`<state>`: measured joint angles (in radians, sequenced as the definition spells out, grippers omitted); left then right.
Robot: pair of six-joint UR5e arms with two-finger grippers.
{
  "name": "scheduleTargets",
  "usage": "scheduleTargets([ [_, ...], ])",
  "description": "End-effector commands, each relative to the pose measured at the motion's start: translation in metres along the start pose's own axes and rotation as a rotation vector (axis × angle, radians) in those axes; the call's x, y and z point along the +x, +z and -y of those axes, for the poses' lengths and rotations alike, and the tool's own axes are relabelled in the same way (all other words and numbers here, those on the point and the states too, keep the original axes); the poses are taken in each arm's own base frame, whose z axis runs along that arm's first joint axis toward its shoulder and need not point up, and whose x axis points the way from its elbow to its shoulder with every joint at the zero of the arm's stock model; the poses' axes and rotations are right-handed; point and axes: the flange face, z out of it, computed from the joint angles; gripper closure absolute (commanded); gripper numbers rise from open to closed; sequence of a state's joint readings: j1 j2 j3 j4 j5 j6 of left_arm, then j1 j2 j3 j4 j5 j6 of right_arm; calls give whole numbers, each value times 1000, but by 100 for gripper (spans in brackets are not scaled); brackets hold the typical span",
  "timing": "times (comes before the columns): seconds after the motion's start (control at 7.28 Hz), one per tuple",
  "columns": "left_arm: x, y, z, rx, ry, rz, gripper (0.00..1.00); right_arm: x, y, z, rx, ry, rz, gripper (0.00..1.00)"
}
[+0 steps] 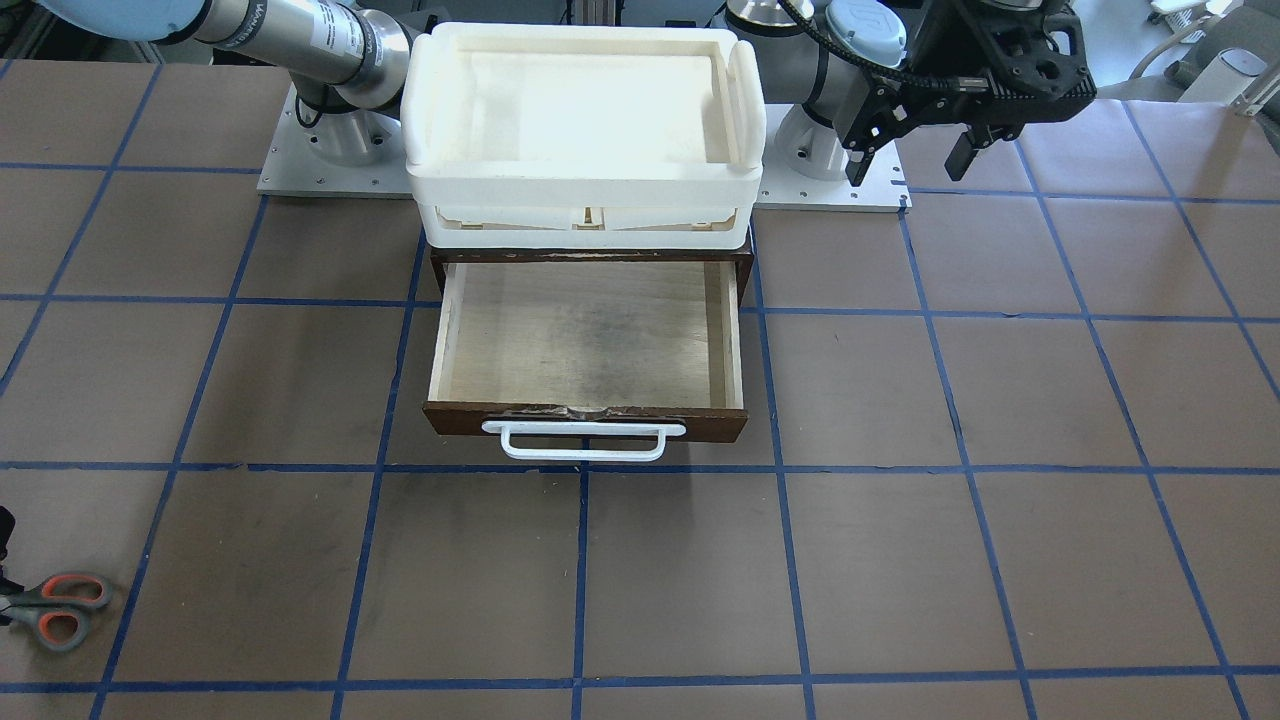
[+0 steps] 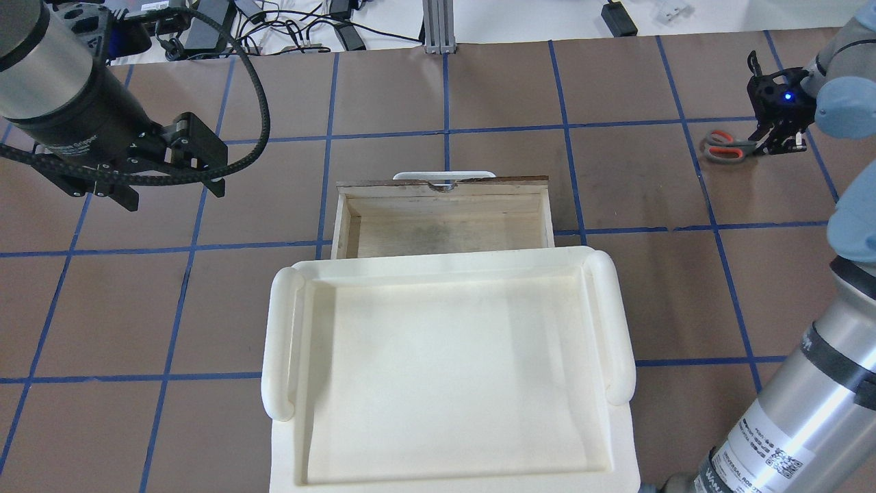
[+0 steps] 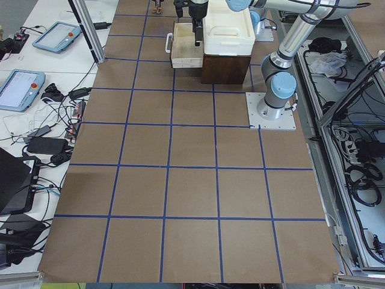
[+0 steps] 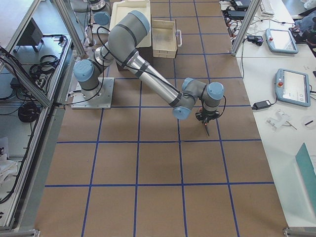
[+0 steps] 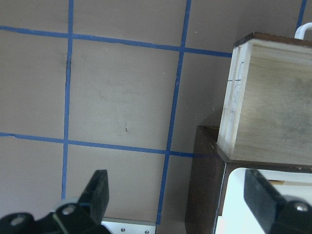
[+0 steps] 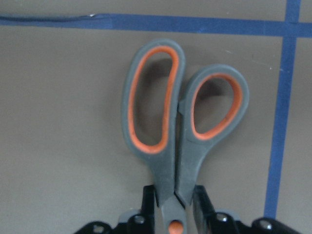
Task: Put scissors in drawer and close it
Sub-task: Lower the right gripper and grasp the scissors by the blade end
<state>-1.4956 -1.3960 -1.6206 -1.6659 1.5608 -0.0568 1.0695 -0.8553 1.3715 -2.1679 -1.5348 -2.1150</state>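
Observation:
The scissors (image 1: 55,610), with grey handles and orange-lined loops, lie on the brown table near its front edge, far toward my right side. They also show in the overhead view (image 2: 724,146). My right gripper (image 2: 772,144) is down at them. In the right wrist view its fingers (image 6: 148,204) close on the scissors (image 6: 180,126) at the pivot, and the blades are hidden. The drawer (image 1: 700,422) is pulled open and empty, with its white handle (image 1: 585,442) toward the front. My left gripper (image 1: 908,168) hangs open and empty beside the cabinet, above the table.
A white plastic tray (image 1: 585,185) sits on the dark cabinet above the drawer. The arm base plates (image 1: 830,195) flank the cabinet. Blue tape lines grid the table. The drawer's pale side (image 5: 234,97) shows in the left wrist view.

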Motion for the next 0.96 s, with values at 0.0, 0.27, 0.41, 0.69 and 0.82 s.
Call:
scheduleTargets([
  [0.0, 0, 0, 0, -1, 0, 1, 0, -2, -41, 3, -53, -11, -9, 100],
  [0.27, 0, 0, 0, -1, 0, 1, 0, 0, -94, 45, -65, -61, 2, 100],
  [0.41, 0, -1, -1, 2, 0, -1, 0, -2, -118, 78, -55, -91, 22, 100],
  [0.69, 0, 0, -1, 1, 0, 1, 0, -10, -178, 171, -33, -128, 26, 100],
  [0.82, 0, 0, 0, -1, 2, -1, 0, -21, -205, 230, -17, -178, 44, 100],
])
